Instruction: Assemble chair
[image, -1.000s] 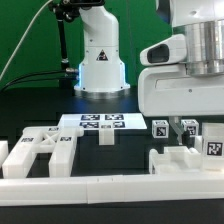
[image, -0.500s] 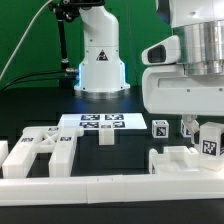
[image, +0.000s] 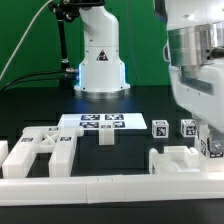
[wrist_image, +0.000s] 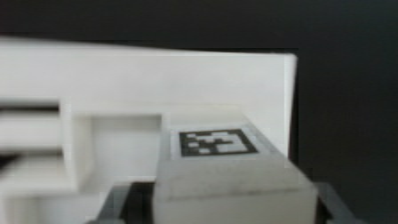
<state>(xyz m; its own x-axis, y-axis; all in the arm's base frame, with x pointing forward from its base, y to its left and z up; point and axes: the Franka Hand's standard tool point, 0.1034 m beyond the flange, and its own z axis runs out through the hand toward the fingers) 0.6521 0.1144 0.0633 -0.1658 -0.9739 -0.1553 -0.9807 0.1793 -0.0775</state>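
My gripper (image: 206, 133) is low at the exterior view's right, and the big hand hides most of it. In the wrist view the gripper (wrist_image: 217, 203) is shut on a white square chair leg (wrist_image: 222, 165) with a black-and-white tag on its side face. Dark fingers (wrist_image: 118, 205) press on both sides of it. The leg (image: 212, 146) stands beside a notched white chair part (image: 178, 160). In the wrist view that part is a flat white slab with a square recess (wrist_image: 178, 85). More chair parts (image: 40, 152) lie at the exterior view's left.
The marker board (image: 100, 122) lies mid-table before the robot base (image: 100, 65). A small white block (image: 106, 137) sits in front of it. Two small tagged pieces (image: 160, 128) stand near the hand. A low white rim wall (image: 90, 186) runs along the front.
The hand has turned in place. The tagged leg stays close to the notched part. The other parts have not moved.
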